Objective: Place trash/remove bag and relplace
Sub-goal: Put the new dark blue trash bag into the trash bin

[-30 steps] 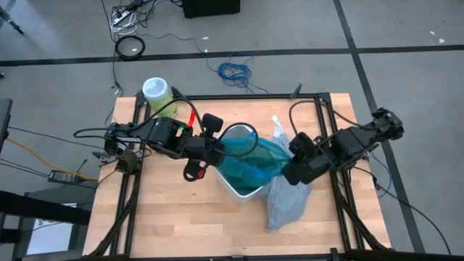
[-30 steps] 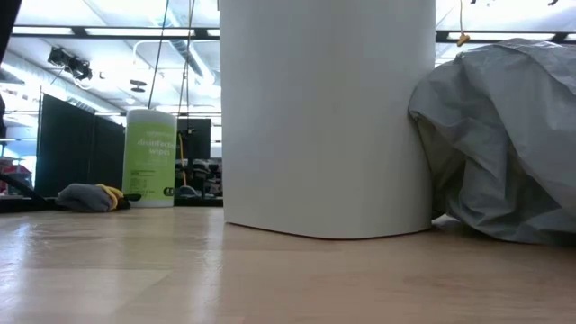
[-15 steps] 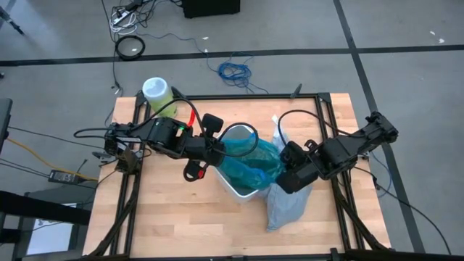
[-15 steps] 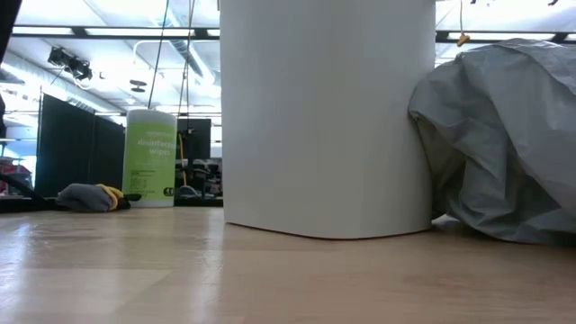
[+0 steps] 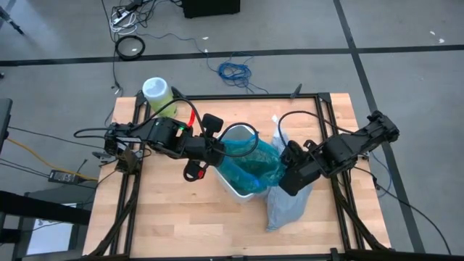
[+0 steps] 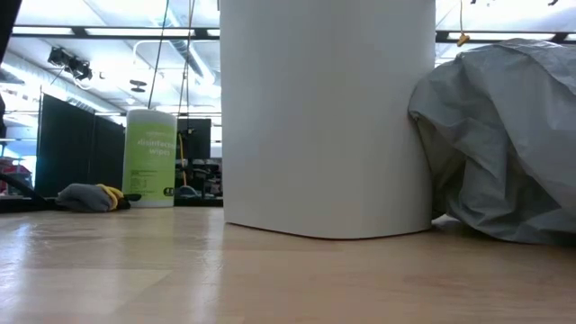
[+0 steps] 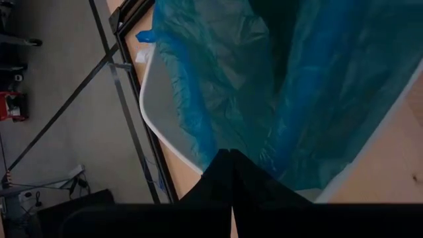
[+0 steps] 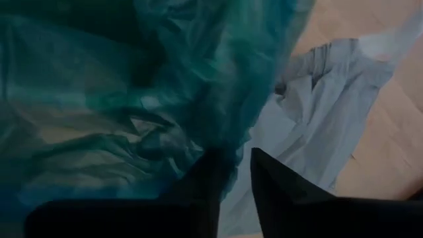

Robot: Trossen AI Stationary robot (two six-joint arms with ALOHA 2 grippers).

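A white bin (image 5: 243, 192) stands mid-table, and a teal translucent bag (image 5: 255, 164) is spread in its mouth. My left gripper (image 5: 217, 151) is shut at the bin's left rim (image 7: 155, 112). My right gripper (image 5: 280, 185) is at the bag's right side; its fingers stand a narrow gap apart (image 8: 236, 178), with the teal bag's loose edge (image 8: 228, 165) hanging between them. The pale grey-white bag (image 5: 286, 203) lies crumpled on the table against the bin's right side, also in the low view (image 6: 504, 144). No trash scraps show. My left gripper is shut on the teal bag's left edge (image 7: 205, 142) at the bin's rim, pinched between the two fingers, which reach slanting down from the table's left. The film spreads from there into the bin. Whether my right gripper touches the teal film, I cannot tell.
A green wipes canister (image 5: 155, 92) stands at the far left corner, with a grey and yellow cloth (image 6: 90, 196) beside it. A black frame rail (image 5: 319, 98) runs around the table. Bare wood lies along the near edge (image 5: 203, 225).
My right gripper has moved toward the table's left and slightly toward the near edge, closing in on the teal bag's right side at the bin. The left gripper and the bin have kept still.
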